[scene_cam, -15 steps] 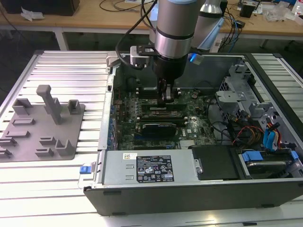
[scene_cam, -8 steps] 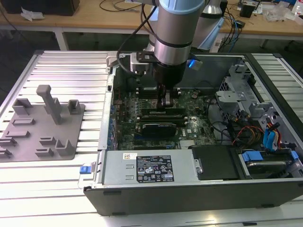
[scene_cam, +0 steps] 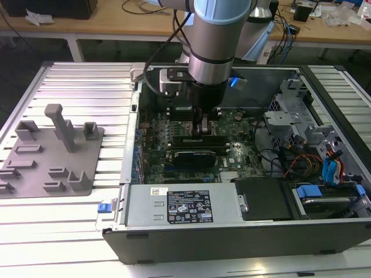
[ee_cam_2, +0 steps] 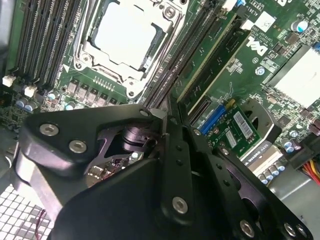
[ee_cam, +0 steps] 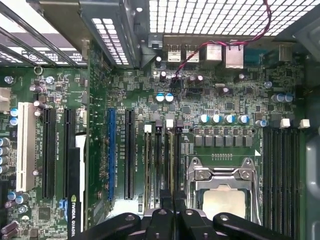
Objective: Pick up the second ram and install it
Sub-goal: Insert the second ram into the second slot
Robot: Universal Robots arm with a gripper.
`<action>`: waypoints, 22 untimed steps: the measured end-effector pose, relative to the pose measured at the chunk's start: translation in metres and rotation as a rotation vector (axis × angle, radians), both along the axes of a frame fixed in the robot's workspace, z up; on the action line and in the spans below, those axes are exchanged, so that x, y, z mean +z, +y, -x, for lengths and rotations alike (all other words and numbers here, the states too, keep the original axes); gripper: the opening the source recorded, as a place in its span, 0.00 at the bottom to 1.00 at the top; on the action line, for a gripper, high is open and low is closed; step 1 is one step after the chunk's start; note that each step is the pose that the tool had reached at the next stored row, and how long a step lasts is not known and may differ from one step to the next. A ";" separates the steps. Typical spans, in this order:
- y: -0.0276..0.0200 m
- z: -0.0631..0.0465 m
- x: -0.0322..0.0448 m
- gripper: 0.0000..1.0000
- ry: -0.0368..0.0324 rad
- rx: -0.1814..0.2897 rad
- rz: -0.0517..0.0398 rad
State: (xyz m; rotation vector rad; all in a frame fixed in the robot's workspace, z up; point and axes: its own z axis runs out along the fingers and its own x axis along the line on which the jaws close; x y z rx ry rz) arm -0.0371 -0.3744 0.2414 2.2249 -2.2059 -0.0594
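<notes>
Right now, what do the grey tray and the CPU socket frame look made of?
The tray looks like matte grey plastic: dull, uniform, no glints. The socket frame looks like bare metal, probably steel: silvery with bright highlights.

The green motherboard (ee_cam: 150, 100) lies crowded with parts inside the case. The gripper (ee_cam: 172, 206) hangs right over the narrow memory slots (ee_cam: 160, 160) just beside the CPU socket (ee_cam: 222, 192), whose metal frame surrounds a pale square. A second bank of memory slots (ee_cam: 282, 170) runs along the socket's other side. Farther off stand a blue expansion slot (ee_cam: 111, 150), a white expansion slot (ee_cam: 25, 147) and black ones. A red-and-black twisted wire (ee_cam: 215, 43) crosses from the perforated metal grille (ee_cam: 210, 15) past the silver rear ports (ee_cam: 225, 54).
</notes>
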 end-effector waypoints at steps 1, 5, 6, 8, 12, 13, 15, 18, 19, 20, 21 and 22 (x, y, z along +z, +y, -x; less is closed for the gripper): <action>0.0000 0.000 -0.0003 0.09 0.0001 0.000 0.0002; -0.0017 0.000 -0.0006 0.09 0.0000 0.000 0.0000; -0.0017 0.000 -0.0006 0.09 0.0000 0.000 0.0000; -0.0019 0.000 -0.0006 0.09 0.0001 0.000 0.0000; -0.0030 0.000 -0.0023 0.09 0.0000 0.000 0.0002; -0.0030 0.000 -0.0024 0.09 -0.0001 0.000 0.0000; -0.0029 0.000 -0.0026 0.09 -0.0002 -0.003 -0.0035; -0.0030 0.000 -0.0025 0.09 -0.0001 -0.004 -0.0063; -0.0030 0.000 -0.0025 0.09 -0.0001 -0.004 -0.0064; -0.0030 0.000 -0.0025 0.09 -0.0001 -0.004 -0.0064; -0.0030 0.000 -0.0025 0.09 -0.0001 -0.004 -0.0065; -0.0030 0.000 -0.0025 0.09 -0.0001 -0.004 -0.0066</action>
